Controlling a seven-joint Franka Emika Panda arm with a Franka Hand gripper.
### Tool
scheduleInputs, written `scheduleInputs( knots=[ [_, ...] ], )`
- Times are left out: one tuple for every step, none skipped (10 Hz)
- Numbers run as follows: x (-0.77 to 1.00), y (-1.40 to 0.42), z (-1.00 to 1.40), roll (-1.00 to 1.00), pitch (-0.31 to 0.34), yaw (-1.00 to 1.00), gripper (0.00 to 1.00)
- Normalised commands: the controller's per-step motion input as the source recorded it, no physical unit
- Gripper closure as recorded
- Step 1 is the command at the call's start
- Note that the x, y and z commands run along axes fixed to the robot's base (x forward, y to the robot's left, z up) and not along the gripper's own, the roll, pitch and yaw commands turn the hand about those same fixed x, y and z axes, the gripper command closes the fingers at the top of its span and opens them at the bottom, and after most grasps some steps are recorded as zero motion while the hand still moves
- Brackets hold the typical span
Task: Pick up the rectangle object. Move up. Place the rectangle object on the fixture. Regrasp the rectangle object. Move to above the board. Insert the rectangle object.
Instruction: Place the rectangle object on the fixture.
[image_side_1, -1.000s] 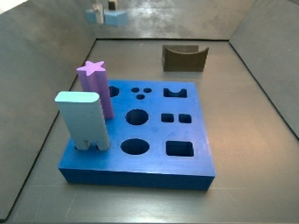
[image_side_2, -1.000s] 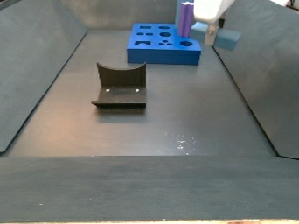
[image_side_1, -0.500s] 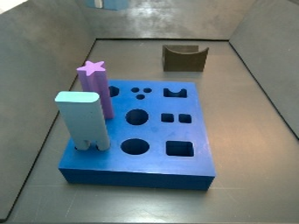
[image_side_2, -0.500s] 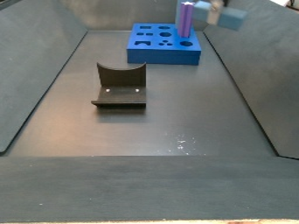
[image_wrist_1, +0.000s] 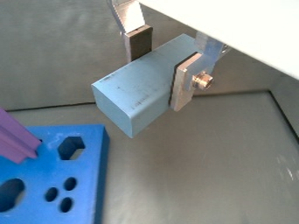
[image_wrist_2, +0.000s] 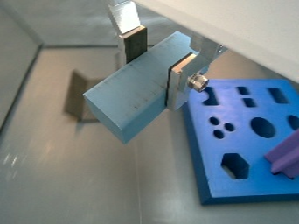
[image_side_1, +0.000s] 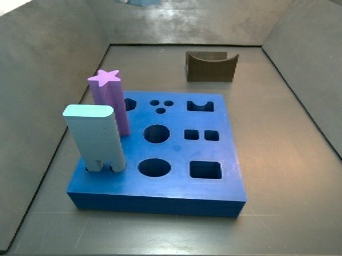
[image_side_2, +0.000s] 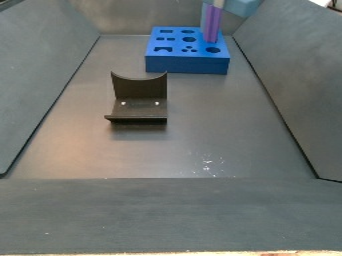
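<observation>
The rectangle object (image_wrist_1: 135, 92) (image_wrist_2: 128, 101) is a slate-blue bar, and my gripper (image_wrist_1: 162, 66) (image_wrist_2: 158, 66) is shut on it, one finger on each long side. It hangs high in the air, lying crosswise between the fingers. In both wrist views the bright blue board (image_wrist_1: 47, 175) (image_wrist_2: 246, 149) lies below, off to one side of the bar. The dark fixture (image_wrist_2: 82, 92) (image_side_1: 210, 66) (image_side_2: 136, 98) stands on the floor beyond the board (image_side_1: 181, 150) (image_side_2: 187, 62). Part of the bar still shows at the top edge of both side views.
A purple star-topped post (image_side_1: 110, 100) (image_side_2: 211, 22) and a pale light-blue block (image_side_1: 94, 135) stand in the board's holes at one edge. Several other holes are open. Sloping grey walls enclose the floor on all sides.
The gripper has risen with the bar still in it, with part of the bar still showing at the top of both side views.
</observation>
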Motion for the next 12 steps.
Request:
scheduleInputs(
  knots=[
    [1.0,-0.25,0.14,-0.07,0.047,-1.0,1.0],
    [1.0,-0.21,0.13,-0.08,0.064,-1.0,1.0],
    [1.0,-0.19,0.11,-0.09,0.078,-1.0,1.0],
    [1.0,-0.17,0.1,-0.1,0.099,-1.0,1.0],
    [1.0,-0.15,0.09,-0.1,0.112,-1.0,1.0],
    [1.0,-0.13,0.08,-0.11,0.142,-1.0,1.0],
    [1.0,-0.11,0.07,-0.12,0.167,-1.0,1.0],
    [1.0,-0.09,0.06,-0.14,0.212,-1.0,1.0],
    [0.83,1.0,-0.3,-1.0,0.239,-0.45,1.0],
    [0.79,1.0,-0.3,-1.0,0.229,-0.34,1.0],
    [0.81,1.0,-0.28,-1.0,0.22,-0.33,1.0],
    [0.85,1.0,-0.25,-1.0,0.227,-0.32,1.0]
  ],
)
